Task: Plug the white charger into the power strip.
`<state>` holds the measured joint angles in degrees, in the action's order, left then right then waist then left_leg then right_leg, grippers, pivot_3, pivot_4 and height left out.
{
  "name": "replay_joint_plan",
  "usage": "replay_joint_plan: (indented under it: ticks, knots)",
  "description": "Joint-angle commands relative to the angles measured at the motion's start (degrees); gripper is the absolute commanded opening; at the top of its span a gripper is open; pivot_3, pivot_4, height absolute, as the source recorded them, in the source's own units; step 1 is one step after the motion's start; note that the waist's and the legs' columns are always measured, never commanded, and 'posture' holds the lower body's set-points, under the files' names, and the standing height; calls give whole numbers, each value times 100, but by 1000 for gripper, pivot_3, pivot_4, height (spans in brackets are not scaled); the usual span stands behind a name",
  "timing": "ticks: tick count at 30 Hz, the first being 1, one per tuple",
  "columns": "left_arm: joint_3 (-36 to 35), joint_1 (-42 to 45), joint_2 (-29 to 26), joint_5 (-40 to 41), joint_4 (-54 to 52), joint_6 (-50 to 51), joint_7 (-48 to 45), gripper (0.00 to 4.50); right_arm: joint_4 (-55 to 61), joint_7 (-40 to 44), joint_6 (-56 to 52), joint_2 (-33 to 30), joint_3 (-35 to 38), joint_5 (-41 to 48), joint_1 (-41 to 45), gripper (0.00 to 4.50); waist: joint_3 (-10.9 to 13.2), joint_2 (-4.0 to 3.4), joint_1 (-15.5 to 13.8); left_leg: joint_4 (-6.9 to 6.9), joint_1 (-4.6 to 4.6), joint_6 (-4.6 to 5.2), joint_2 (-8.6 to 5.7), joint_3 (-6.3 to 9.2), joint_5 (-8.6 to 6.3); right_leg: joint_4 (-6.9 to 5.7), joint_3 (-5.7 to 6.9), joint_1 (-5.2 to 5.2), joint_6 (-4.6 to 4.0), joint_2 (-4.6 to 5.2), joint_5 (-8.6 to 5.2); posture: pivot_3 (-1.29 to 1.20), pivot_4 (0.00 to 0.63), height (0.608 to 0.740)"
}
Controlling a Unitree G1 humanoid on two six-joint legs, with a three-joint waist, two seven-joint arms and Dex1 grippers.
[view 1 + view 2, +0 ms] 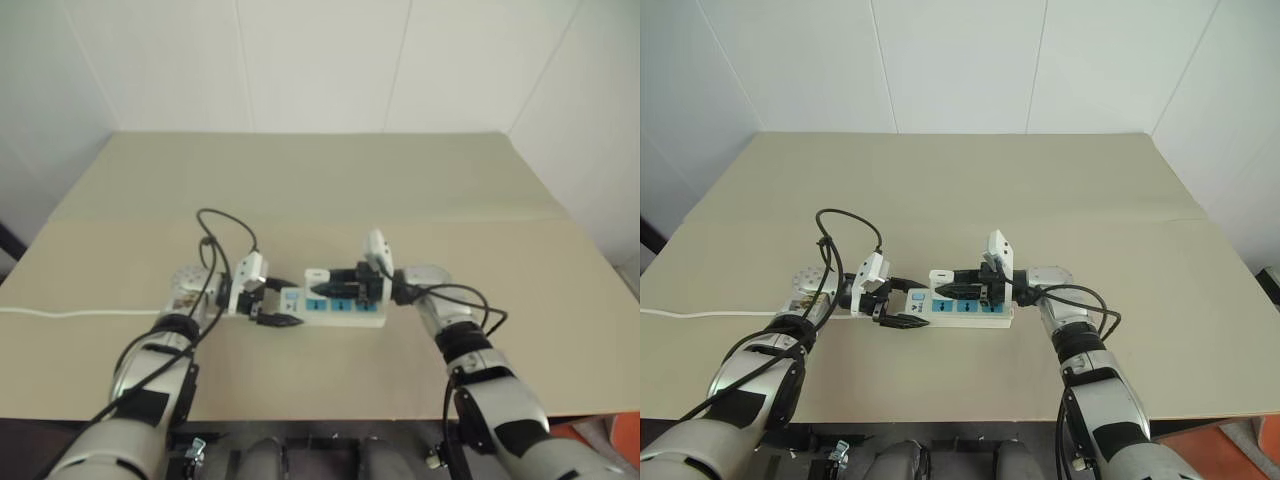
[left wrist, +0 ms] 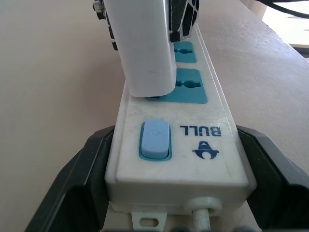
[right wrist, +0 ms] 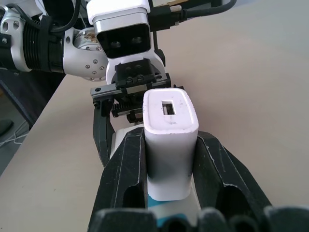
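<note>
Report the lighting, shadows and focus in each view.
Both eye views: soft, even light, faint shadows under the power strip; nothing blown out. Left wrist view: the strip's switch end is sharp, the far sockets and the white charger soften; the left gripper's fingers blur at the edges. Right wrist view: the charger top is crisp, the right gripper's fingers dark and blurred.

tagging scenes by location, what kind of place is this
Probably a plain indoor test or lab corner: a bare beige table set against blank white walls, with just a power strip on it.

charger (image 3: 170, 140): white | power strip (image 2: 183, 159): white, blue sockets, blue switch | table (image 1: 320, 190): beige
</note>
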<state>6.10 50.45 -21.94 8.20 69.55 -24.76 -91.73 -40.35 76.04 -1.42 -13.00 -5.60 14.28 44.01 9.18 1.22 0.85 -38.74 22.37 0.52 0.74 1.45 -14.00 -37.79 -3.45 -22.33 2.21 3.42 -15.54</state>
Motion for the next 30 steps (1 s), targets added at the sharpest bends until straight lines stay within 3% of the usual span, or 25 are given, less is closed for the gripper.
replay_joint_plan:
  ticks: [1, 13, 30]
  knots:
    - [222, -125, 68, -180, 23, -3, -77, 3313, 30, -42, 550, 40, 76, -16, -31, 1078, 0, 0, 0, 0, 0, 0, 0, 0, 0, 1, 0, 0, 0, 0, 0, 0, 150, 740]
    - [263, -143, 38, -147, -1, 15, -77, 3313, -752, -2, 1918, 83, -48, -331, -46, 1078, 0, 0, 8, 1, -3, 0, 1, 0, 0, 3, 0, 3, 0, 0, 0, 0, 150, 740]
    - [304, -197, 37, -82, -43, 39, -77, 3313, -1193, -127, 1403, 97, -319, -646, 292, 1078, 0, 0, 106, 0, -22, 0, 3, 3, 0, -15, -3, 11, 0, -1, 0, 0, 150, 740]
